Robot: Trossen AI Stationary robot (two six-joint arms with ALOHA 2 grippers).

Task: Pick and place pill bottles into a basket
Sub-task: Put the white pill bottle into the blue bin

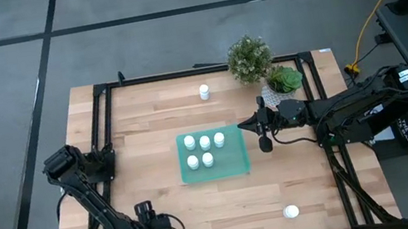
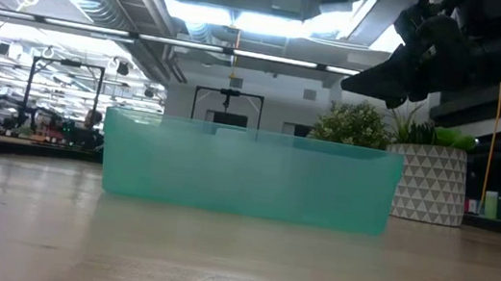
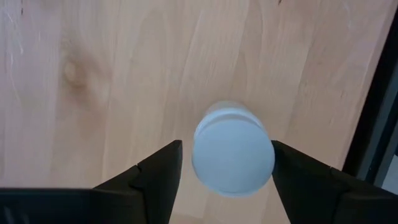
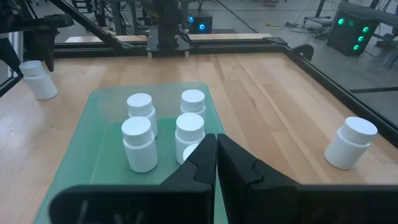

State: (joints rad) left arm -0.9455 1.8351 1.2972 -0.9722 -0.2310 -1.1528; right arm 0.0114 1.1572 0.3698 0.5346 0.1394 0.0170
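Left gripper (image 3: 227,144): mine, near the table's (image 1: 145,116) near edge, left of centre, pointing straight down. The fingers (image 3: 163,168) stand released on either side of one bottle (image 3: 233,155). One finger looks to be touching it and a sliver of wood shows at the other, so I judge nothing is grasped yet.
Right gripper (image 4: 216,155): clenched on nothing, hanging over the tray's (image 1: 234,164) right-hand wall.
Tray: middle of the table, with five bottles (image 1: 205,142) upright inside, three in the far row and two in the near row. Room is left toward its right end.
Loose bottles: one at the far edge (image 1: 204,92) and one near the near right corner (image 1: 291,212), both well apart from the tray.
Handling: small rigid white plastic that looks light. Smooth round sides will slip or twist if I pinch off-centre, and an upright bottle tips easily when nudged from one side.
Where to hold: across the body just under the cap, with both fingers meeting it square, so the cap's rim stops it sliding down.
Squeeze: modest, since I expect a hard wall that won't give.
Setting down: lower it upright into a free spot, clear of its neighbours.
Writing: none I can read. Caps and sides show plain white with no label or brand. The pot (image 2: 431,184) by the far right corner carries only a triangle pattern.
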